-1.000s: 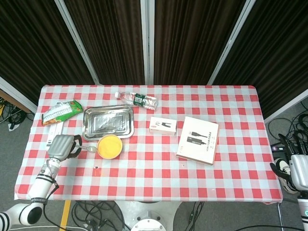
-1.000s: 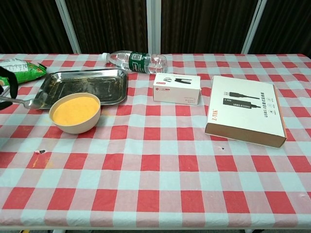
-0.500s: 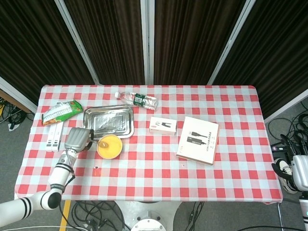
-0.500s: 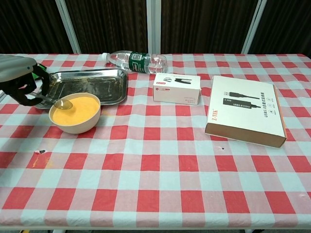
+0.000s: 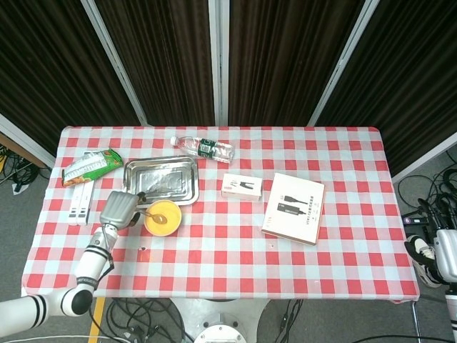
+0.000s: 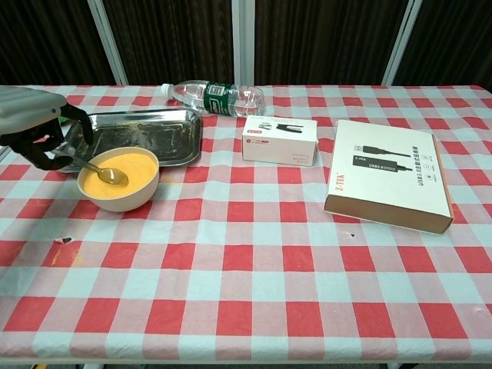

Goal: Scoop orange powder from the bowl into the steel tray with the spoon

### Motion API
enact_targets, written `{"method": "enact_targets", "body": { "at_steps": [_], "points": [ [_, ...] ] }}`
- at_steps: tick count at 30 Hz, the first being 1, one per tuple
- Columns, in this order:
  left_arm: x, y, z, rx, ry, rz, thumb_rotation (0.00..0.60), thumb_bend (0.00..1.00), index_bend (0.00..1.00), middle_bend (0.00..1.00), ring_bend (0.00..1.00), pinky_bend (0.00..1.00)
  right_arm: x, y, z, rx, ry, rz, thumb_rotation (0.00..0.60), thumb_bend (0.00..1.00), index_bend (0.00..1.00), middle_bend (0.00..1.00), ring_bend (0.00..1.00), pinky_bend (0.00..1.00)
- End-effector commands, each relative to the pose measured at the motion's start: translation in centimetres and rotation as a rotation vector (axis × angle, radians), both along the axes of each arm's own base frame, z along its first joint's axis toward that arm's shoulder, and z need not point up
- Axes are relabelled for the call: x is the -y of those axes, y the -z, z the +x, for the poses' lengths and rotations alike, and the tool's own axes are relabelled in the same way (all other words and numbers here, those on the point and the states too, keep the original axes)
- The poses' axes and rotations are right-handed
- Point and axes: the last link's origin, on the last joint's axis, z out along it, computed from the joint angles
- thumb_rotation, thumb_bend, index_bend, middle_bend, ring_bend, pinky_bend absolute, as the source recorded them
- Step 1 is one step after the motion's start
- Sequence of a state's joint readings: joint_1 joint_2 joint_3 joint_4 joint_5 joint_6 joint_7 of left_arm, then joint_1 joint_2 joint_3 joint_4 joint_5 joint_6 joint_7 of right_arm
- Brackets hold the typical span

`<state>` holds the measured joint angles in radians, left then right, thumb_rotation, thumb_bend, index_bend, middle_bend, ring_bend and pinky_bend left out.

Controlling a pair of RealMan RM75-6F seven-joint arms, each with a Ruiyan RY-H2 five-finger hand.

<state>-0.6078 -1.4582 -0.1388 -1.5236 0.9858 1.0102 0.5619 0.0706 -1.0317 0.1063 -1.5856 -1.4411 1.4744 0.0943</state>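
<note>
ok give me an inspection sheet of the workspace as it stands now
surface: red-and-white checked tablecloth, small orange spill near its left edge.
job's things: bowl of orange powder in front of the steel tray; spoon tip in the powder.
clutter: water bottle lying down, snack bag, white box, larger flat box.
hands: left hand holds the spoon; right hand off the table edge, state unclear.
cables: on the floor, both sides.
surroundings: dark curtains behind.

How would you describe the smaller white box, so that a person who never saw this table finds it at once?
Start at the checked table and find the plastic water bottle lying at its far edge. Just in front of it, between the steel tray and the large flat box, sits the small white box. It is the smaller, blockier box, with a small red logo in one corner of its top.
</note>
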Motion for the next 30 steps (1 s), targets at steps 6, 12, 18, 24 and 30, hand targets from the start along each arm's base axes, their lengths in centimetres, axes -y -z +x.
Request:
{"method": "enact_targets", "body": {
  "at_steps": [6,12,18,24,30],
  "points": [
    [-0.4,-0.6,-1.2,-0.045,0.004,-0.025,0.600,0.38,0.51,0.99,0.96,1.00,0.4,-1.4,0.0,-0.016,0.003,-0.036,0.600,0.15,0.09,0.22,0.03,0.12],
    [-0.7,-0.2,-1.4,-0.042,0.009,-0.041,0.600,0.38,0.54,0.99,0.96,1.00,0.7,-1.7,0.0,-0.015,0.008,-0.041,0.600,0.15,0.09,0.22,0.03,0.12],
    [-1.1,0.0,-1.3,-0.020,0.005,-0.058,0.600,0.38,0.55,0.99,0.96,1.00,0.6,-1.4,-0.2,-0.007,0.019,-0.032,0.600,0.15,0.09,0.22,0.03,0.12],
    [-1.2,0.2,-1.2,-0.018,0.009,-0.068,0.600,0.38,0.57,0.99,0.96,1.00,0.4,-1.0,-0.5,0.001,0.034,-0.024,0.600,0.15,0.09,0.22,0.03,0.12],
    [-1.4,0.2,-1.2,-0.025,0.006,-0.073,0.600,0.38,0.57,0.99,0.96,1.00,0.4,-1.0,-0.6,0.000,0.036,-0.027,0.600,0.15,0.09,0.22,0.03,0.12]
  ]
}}
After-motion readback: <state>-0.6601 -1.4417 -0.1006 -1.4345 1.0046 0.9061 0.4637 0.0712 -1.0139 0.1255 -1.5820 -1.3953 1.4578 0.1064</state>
